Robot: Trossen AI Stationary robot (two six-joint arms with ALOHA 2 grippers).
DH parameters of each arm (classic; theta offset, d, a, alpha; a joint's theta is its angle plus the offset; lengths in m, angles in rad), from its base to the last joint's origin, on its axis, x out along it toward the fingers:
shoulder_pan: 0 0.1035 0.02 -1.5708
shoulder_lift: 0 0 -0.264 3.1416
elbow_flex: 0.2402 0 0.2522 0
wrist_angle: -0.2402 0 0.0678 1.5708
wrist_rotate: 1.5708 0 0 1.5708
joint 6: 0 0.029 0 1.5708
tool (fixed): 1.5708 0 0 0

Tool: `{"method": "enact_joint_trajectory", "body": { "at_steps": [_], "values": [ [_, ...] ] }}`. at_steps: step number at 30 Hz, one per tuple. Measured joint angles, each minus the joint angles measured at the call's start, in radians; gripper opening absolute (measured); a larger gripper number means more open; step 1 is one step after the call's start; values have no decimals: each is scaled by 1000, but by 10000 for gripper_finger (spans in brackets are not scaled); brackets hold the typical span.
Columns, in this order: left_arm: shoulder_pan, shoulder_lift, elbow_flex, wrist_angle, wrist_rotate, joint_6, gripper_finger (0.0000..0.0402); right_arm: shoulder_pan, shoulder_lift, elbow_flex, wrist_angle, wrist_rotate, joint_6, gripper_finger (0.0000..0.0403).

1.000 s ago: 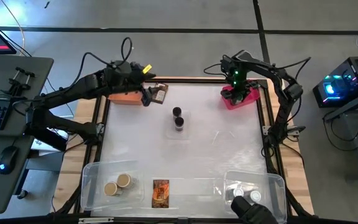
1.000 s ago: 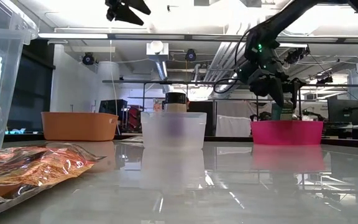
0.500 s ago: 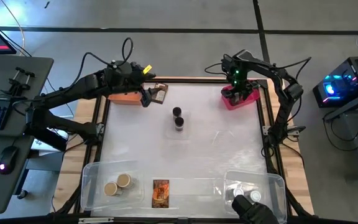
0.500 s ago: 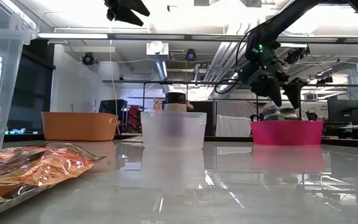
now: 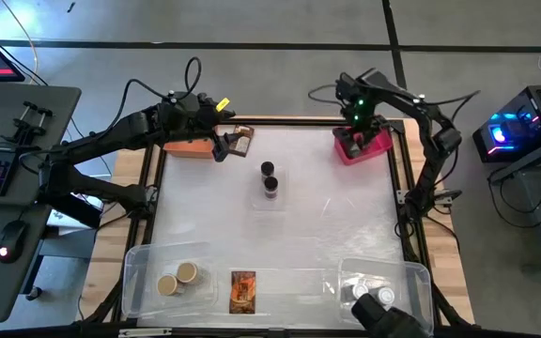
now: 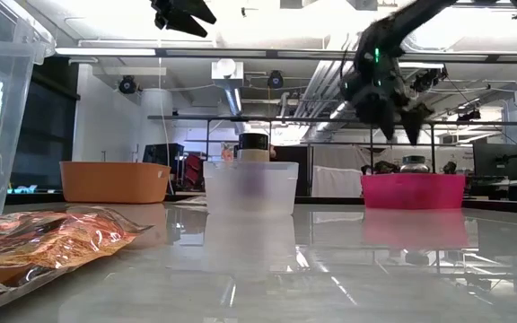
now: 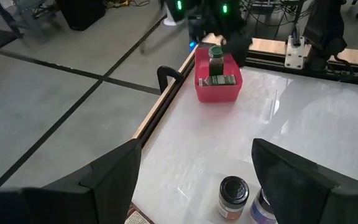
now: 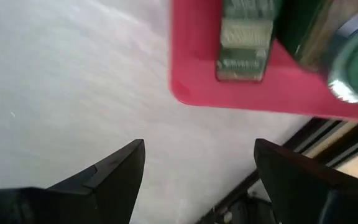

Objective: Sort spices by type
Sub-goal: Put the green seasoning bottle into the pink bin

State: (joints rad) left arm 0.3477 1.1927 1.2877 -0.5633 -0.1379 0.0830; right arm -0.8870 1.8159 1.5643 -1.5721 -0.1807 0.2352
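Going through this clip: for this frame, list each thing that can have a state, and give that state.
Right tool: open, empty, above the pink bin.
Left tool: open, by the orange bin.
Pink bin: holds a green-capped jar, upright.
Dark-capped jars: upright, in the center tub.
Orange packet: lying flat.

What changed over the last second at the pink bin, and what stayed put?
The right tool has risen from the pink bin, open and empty, leaving a green-capped jar standing in it. The left tool stays by the orange bin. The two dark-capped jars mid-table and the packet have not moved.
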Motion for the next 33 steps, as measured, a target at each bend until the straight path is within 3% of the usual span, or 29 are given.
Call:
{"method": "enact_joint_trajectory", "body": {
  "at_steps": [7,13,20,24,29,30,33],
  "values": [
    [0,0,0,0,0,0,294,12,-19,129,57,79,-8,298],
    [0,0,0,0,0,-3,294,3,-17,60,263,57,-12,298],
    [0,0,0,0,-3,-35,294,-7,-11,-8,283,157,-31,287],
    [0,0,0,0,-3,-45,294,15,-11,-8,260,211,-50,218],
    [0,0,0,3,-4,-54,294,42,-11,-8,228,240,-111,41],
    [0,0,0,6,-4,-56,294,45,-11,-8,226,244,-138,22],
    [0,0,0,8,-5,-56,294,45,-7,-8,219,282,-171,18]
  ]
}}
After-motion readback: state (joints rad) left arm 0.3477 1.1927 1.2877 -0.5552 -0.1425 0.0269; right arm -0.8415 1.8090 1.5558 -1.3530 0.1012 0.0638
